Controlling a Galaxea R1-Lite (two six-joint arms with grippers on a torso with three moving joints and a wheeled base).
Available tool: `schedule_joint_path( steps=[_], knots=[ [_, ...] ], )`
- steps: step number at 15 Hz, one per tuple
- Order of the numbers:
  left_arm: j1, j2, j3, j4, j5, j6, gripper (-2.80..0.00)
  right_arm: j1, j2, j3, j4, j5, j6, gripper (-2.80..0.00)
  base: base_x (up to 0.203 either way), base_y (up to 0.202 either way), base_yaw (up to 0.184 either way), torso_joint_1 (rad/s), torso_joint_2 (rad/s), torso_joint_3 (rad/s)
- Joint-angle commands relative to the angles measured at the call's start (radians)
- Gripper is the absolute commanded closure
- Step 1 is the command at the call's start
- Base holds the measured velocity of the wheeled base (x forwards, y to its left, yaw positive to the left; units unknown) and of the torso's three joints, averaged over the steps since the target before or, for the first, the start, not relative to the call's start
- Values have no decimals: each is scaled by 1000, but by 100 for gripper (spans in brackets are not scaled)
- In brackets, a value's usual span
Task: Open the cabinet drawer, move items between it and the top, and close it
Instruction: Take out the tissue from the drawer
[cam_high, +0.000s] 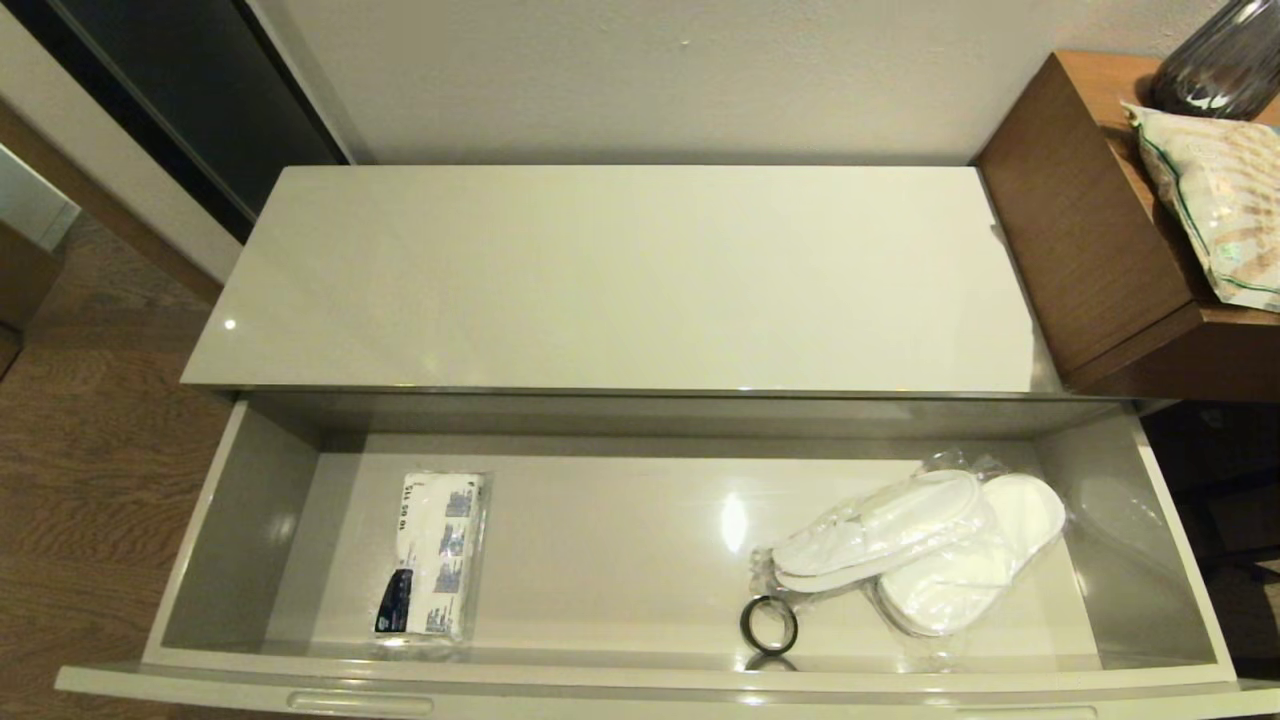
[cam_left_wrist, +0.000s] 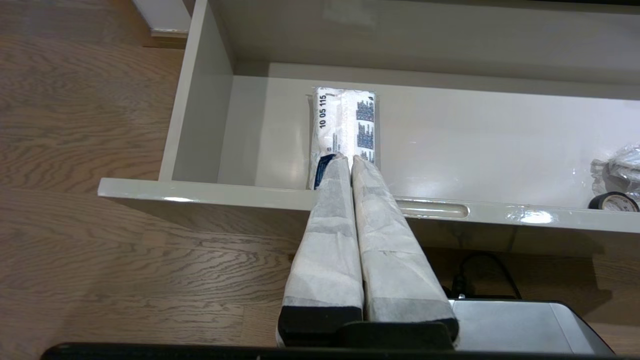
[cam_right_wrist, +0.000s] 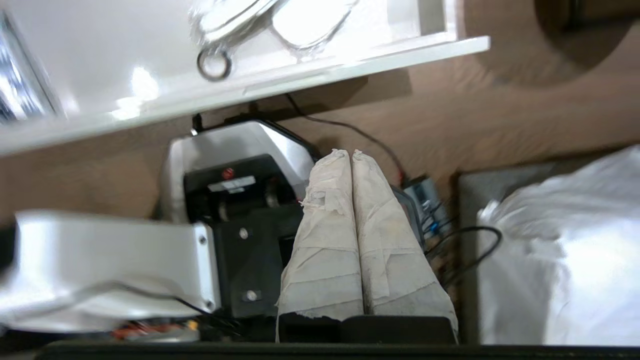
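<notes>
The cabinet drawer (cam_high: 250, 500) stands pulled fully out below the top (cam_high: 620, 280), which carries nothing on its glossy surface. Inside the drawer, toward my left end, the tissue pack (cam_high: 436, 568) lies flat on the floor with its dark blue end nearest the front panel. Toward my right end lie the slippers (cam_high: 930, 550), two white soles overlapping inside their crinkled clear bag, set at a slant. A small black ring (cam_high: 769, 625) rests on the drawer floor just beside the near corner of that bag, close to the front panel; whether it touches the plastic I cannot tell. The two items are well apart from each other. My left gripper (cam_left_wrist: 348, 158) hangs in front of the drawer and outside it, over the wooden floor (cam_left_wrist: 100, 125), its wrapped fingers (cam_left_wrist: 330, 220) pressed together with nothing between them; from its own camera the tips line up with the tissue pack beyond the front panel. My right gripper (cam_right_wrist: 350, 153) is also outside the drawer, low and before its front edge, above my base (cam_right_wrist: 235, 165) and some cables; its wrapped fingers are closed against one another and empty. To the right of the cabinet stands a brown side table (cam_high: 1080, 230) bearing a green-trimmed snack bag (cam_high: 1215, 205) and a dark glass vase (cam_high: 1225, 65).
</notes>
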Motion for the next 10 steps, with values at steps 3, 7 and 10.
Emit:
schedule_joint_path(
  steps=[3, 7, 10],
  knots=[
    [0, 0, 2, 0, 1, 0, 0, -154, -153, 299, -47, 128, -224, 0, 0, 0, 0, 0, 0, 0],
    [0, 0, 2, 0, 1, 0, 0, -16, -387, 651, -208, -5, -254, 0, 0, 0, 0, 0, 0, 0],
    [0, 0, 2, 0, 1, 0, 0, 30, -561, 817, -393, 3, -311, 0, 0, 0, 0, 0, 0, 0]
  ],
)
